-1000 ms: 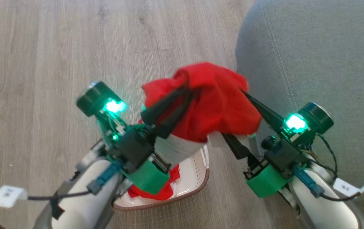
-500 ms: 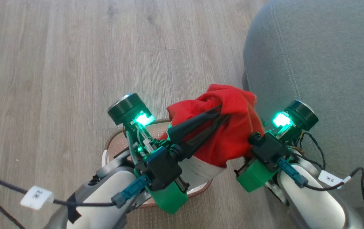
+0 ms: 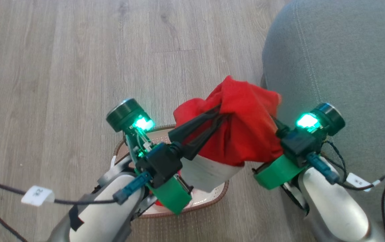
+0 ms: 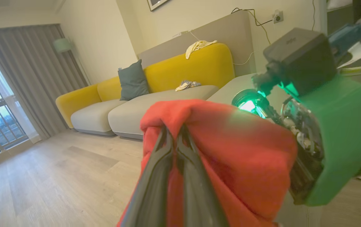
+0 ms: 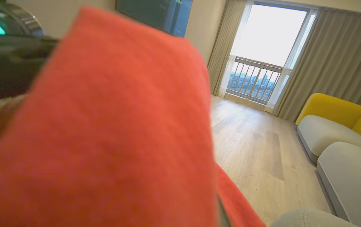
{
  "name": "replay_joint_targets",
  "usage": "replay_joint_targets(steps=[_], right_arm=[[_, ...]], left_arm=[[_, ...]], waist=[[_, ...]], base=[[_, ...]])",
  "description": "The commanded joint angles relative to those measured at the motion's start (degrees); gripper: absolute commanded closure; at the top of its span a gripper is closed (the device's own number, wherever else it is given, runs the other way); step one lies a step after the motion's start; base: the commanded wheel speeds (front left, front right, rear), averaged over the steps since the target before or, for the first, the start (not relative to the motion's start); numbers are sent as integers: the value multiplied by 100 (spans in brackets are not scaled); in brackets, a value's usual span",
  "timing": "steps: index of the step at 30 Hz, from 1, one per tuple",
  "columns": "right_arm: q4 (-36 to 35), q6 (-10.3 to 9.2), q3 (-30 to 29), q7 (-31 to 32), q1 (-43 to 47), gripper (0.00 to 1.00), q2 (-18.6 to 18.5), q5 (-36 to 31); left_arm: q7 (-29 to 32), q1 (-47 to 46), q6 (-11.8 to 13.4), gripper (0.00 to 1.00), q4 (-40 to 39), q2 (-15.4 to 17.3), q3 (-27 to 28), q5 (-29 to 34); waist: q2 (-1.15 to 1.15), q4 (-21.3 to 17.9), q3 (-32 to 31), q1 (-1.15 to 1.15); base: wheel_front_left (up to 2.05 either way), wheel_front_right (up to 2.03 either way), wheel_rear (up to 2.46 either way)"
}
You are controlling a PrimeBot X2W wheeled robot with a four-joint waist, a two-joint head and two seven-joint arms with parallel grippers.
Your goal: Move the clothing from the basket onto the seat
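Nearest, the small cream perforated plastic basket (image 3: 212, 198) with a brown rim sits under the left arm. Held above it is the clothing (image 3: 246, 134), soft red fabric with a white panel. The left gripper (image 3: 222, 112) is clenched on its left fold. The right gripper (image 3: 275, 123), closed too, is buried in its right side, seemingly pinching it. The large grey upholstered seat (image 3: 347, 67) lies just right and farther, nearer the right arm.

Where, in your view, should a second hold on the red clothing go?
Probably the clothing's drooping right side, from the seat side, where the right gripper is buried: the left gripper pinches the top fold, and the white panel sags over the basket.
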Motion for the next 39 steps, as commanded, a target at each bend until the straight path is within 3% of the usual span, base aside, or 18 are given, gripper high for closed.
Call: replay_joint_targets(steps=[1,4,5,14,25,39], right_arm=[[-187,-1,-8,-35,-37,100,109,49],[-157,-1,-231,-35,-7,100,193,93],[-132,-1,-304,-35,-2,100,225,96],[-50,-1,-1085,-35,19,100,452,178],[55,-1,-2029,-35,312,100,460,315],[531,-1,-2669,-35,669,100,573,492]], left_arm=[[-28,-113,-4,87,-140,12,299,-73],[-28,-48,-4,7,39,-29,387,-85],[-28,-17,-4,0,91,-54,425,-98],[-28,279,-4,0,426,-185,646,-46],[-28,940,-4,0,776,-471,978,-164],[-28,1305,-4,0,1283,-486,614,-409]], waist=[[0,0,1,0],[0,-8,-9,0],[0,-14,-14,0],[0,-60,-100,0],[0,-70,-282,0],[0,-56,-234,0]], base=[[0,0,0],[0,0,0],[0,0,0],[0,0,0],[0,0,0],[0,0,0]])
